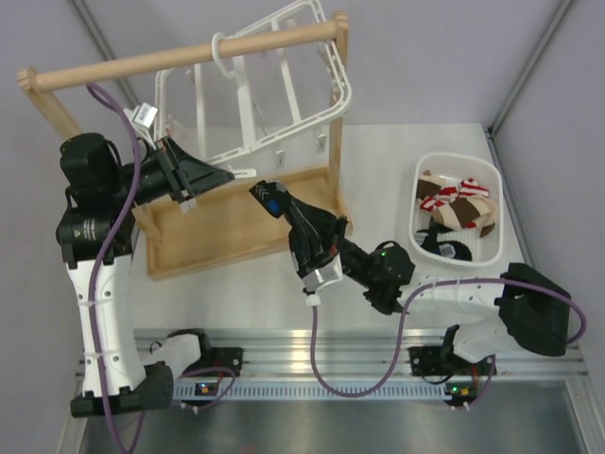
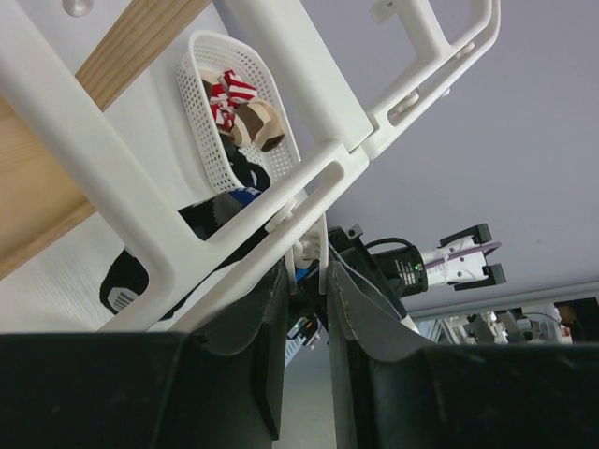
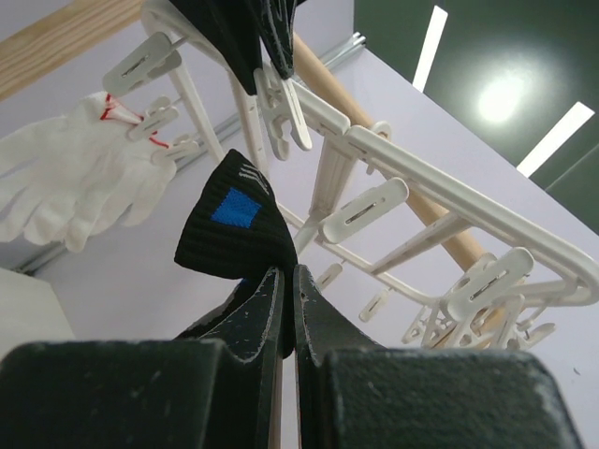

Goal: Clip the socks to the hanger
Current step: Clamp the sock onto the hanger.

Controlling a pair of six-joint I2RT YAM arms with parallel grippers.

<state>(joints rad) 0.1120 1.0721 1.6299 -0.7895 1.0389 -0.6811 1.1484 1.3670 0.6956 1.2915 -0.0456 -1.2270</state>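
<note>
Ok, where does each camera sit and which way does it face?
Top external: above, behind the bases, looking down on both arms, hanger and basket.
Left wrist: looks rightward along the left gripper, pinching a clip, right arm beyond.
Right wrist: looks up past the right gripper, holding the sock, at hanger clips.
Shared: hanger everywhere; basket in top and left wrist.

Holds a black, blue-patched sock (image 3: 234,224) pinched in the right gripper (image 3: 286,281). Holds it just below the clips (image 3: 374,208) of the white hanger (image 3: 524,248), right of a white glove (image 3: 75,178).
</note>
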